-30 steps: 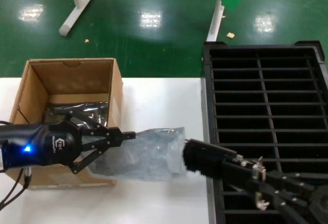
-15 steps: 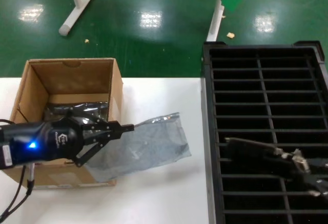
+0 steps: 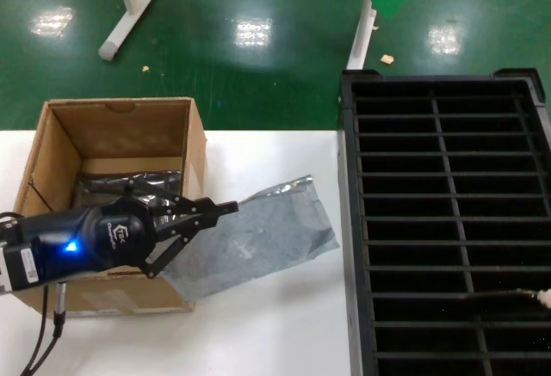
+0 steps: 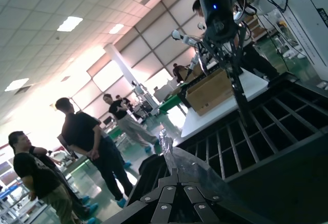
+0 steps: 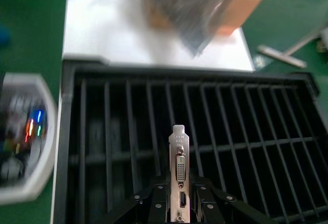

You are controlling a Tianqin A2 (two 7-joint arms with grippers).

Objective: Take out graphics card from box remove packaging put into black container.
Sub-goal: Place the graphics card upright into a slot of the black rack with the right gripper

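So the right gripper (image 5: 178,211) pinches the graphics card (image 5: 178,170) on edge, lengthwise with the black container (image 5: 246,131) slots just beyond; left gripper (image 3: 219,211) nips the bag (image 3: 258,238)

Box (image 3: 112,148) on the counter (image 3: 267,324) at left, crate (image 3: 448,221) at right. Bag (image 3: 258,243) between them, leaning out from box toward crate, pinched at its left end by left claw (image 3: 219,212). Card (image 5: 178,175) upright over crate, near side.
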